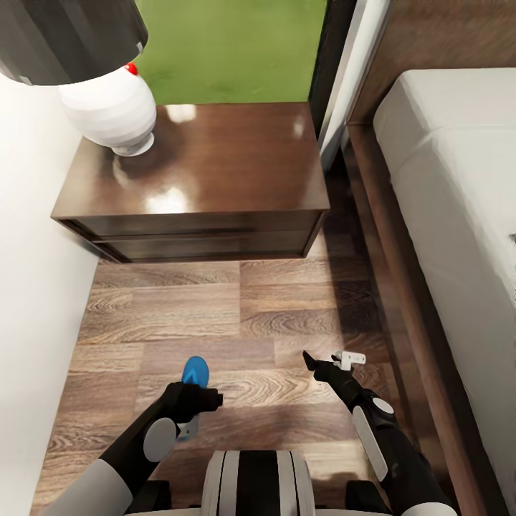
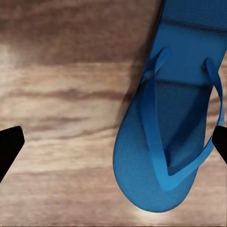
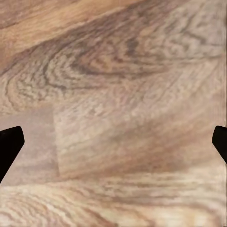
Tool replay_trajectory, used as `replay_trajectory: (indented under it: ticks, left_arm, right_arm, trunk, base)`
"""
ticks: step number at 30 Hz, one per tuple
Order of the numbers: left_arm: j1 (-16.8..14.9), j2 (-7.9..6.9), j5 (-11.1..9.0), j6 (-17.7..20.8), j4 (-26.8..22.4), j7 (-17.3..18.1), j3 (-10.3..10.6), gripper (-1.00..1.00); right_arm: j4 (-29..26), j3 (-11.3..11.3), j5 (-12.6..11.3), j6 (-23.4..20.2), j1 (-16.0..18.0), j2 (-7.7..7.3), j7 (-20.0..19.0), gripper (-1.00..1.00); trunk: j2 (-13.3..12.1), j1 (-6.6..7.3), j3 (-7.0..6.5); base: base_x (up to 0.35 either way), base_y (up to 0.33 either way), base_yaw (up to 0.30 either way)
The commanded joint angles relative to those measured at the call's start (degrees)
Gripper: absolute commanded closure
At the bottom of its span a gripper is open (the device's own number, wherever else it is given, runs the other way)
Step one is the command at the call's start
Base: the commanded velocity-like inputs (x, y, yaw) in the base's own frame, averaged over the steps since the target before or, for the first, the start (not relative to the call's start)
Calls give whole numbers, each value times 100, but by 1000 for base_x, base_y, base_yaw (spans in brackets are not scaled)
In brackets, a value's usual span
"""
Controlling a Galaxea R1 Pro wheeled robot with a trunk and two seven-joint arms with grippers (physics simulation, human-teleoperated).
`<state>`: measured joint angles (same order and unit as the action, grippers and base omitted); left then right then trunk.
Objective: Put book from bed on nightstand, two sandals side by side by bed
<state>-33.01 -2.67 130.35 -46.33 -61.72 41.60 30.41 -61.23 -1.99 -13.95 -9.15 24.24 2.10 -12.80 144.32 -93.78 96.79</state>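
One blue sandal (image 2: 168, 127) lies flat beneath the left tool (image 2: 113, 142), its fingers spread wide.

Home bedroom, bed (image 1: 459, 186), glossy nightstand (image 1: 193, 179), lamp (image 1: 107, 93), wood-plank floor (image 1: 236, 315)

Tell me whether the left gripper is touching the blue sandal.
Cannot tell. In the left wrist view one fingertip overlaps the sandal strap edge, with no plain gap or contact. In the head view the left gripper hides it.
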Motion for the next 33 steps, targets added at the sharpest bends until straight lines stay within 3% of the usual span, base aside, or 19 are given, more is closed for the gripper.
replay_trajectory:
  ticks: [1, 27, 33]
  left_arm:
    - [-3, -6, -4, -8, -6, 23, 18, -100]
    - [-3, -6, -10, -5, -7, 13, 26, -100]
    - [-3, -6, -24, 0, -14, -23, 109, -100]
  right_arm:
    - [-5, -21, -55, -43, 1, 5, -32, -100]
    - [-11, -19, -55, -42, 1, 10, -31, -100]
    - [-11, -18, -55, -43, 1, 8, -34, -100]
  trunk:
    - [1, -1, 3]
    - [1, -1, 3]
    - [1, -1, 3]
  base:
    - [129, -101, 0]
    - [11, -8, 0]
    - [0, 0, 0]
